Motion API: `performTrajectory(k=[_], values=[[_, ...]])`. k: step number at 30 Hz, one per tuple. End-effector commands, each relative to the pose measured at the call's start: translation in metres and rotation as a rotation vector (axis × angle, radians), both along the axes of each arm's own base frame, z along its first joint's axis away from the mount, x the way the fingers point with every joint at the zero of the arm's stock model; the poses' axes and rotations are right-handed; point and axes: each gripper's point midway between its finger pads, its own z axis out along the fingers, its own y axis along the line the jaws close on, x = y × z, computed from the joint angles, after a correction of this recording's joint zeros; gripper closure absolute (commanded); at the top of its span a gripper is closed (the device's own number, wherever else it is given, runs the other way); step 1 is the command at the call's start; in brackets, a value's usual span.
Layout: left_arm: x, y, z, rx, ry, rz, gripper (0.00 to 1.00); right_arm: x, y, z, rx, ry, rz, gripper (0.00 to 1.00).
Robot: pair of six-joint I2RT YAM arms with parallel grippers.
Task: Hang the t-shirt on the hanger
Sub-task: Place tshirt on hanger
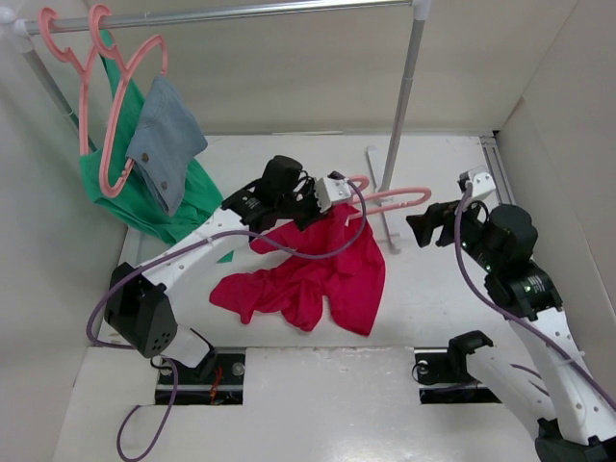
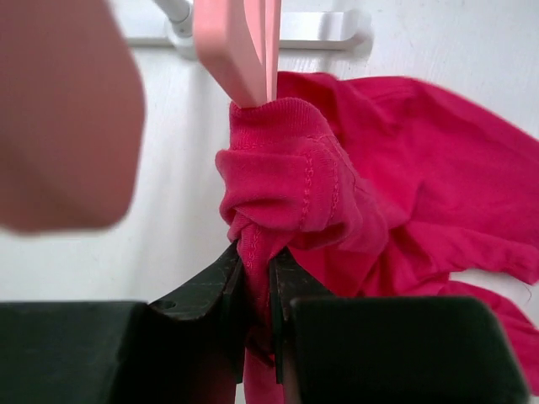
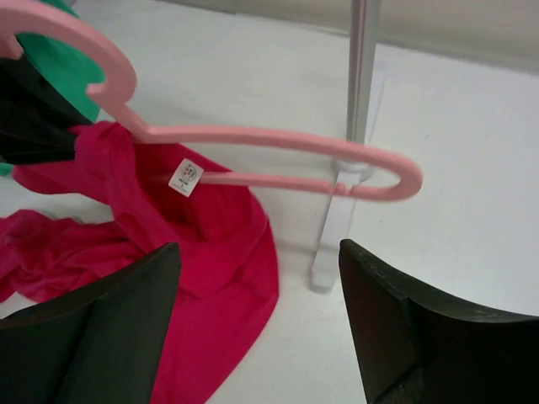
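Left claw pinches t-shirt; right claw gapes; white neck label unreadable.

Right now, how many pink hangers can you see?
3. Two hang on the rail at upper left: one hanger carries the green garment, another the grey-blue garment. The third hanger is between the arms, one end inside the t-shirt. The clothes might hide more.

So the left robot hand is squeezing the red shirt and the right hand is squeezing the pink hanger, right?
Not quite. The right gripper is open, with its fingers wide apart, and the hanger is out beyond them, untouched. The right wrist view shows it. The left gripper is indeed squeezing the t-shirt.
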Motion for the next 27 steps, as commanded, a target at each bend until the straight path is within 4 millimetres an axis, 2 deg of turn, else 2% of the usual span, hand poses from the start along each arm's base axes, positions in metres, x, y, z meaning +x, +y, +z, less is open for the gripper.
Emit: performTrajectory(k=[1,2,3,6,7,9,10,15,17,20,24,25,27], values=[[0.001,-0.002,0.029,-0.131,0.033,0.116,1.00,0.004,0.003,-0.039,0.046,0.151,-0.043,0.20],[0.001,-0.002,0.029,-0.135,0.041,0.122,1.00,0.003,0.011,-0.049,0.057,0.183,-0.014,0.21],[-0.001,-0.002,0.025,-0.133,0.056,0.128,1.00,0.005,0.020,-0.070,0.056,0.223,0.009,0.23],[-0.002,-0.001,0.028,-0.144,0.059,0.133,1.00,0.006,0.043,-0.091,0.092,0.245,0.059,0.26],[-0.003,0.000,0.023,-0.137,0.067,0.134,1.00,0.012,0.051,-0.102,0.118,0.243,0.068,0.26],[-0.005,-0.001,0.024,-0.140,0.071,0.126,1.00,0.021,0.059,-0.111,0.117,0.244,0.061,0.26],[-0.005,-0.001,0.024,-0.143,0.078,0.131,1.00,0.031,0.061,-0.125,0.102,0.273,0.049,0.26],[-0.005,-0.002,0.027,-0.164,0.079,0.139,1.00,0.060,0.087,-0.133,0.179,0.271,0.053,0.24],[-0.006,-0.002,0.027,-0.168,0.087,0.145,1.00,0.072,0.098,-0.143,0.189,0.283,0.038,0.24],[-0.005,-0.005,0.033,-0.187,0.086,0.140,1.00,0.085,0.104,-0.160,0.193,0.319,-0.002,0.24],[-0.006,-0.005,0.033,-0.191,0.094,0.145,1.00,0.100,0.104,-0.196,0.165,0.406,-0.071,0.28],[-0.006,-0.005,0.033,-0.191,0.094,0.145,1.00,0.101,0.103,-0.202,0.163,0.418,-0.089,0.29],[-0.007,-0.006,0.033,-0.197,0.105,0.142,1.00,0.106,0.101,-0.205,0.157,0.414,-0.109,0.39]])
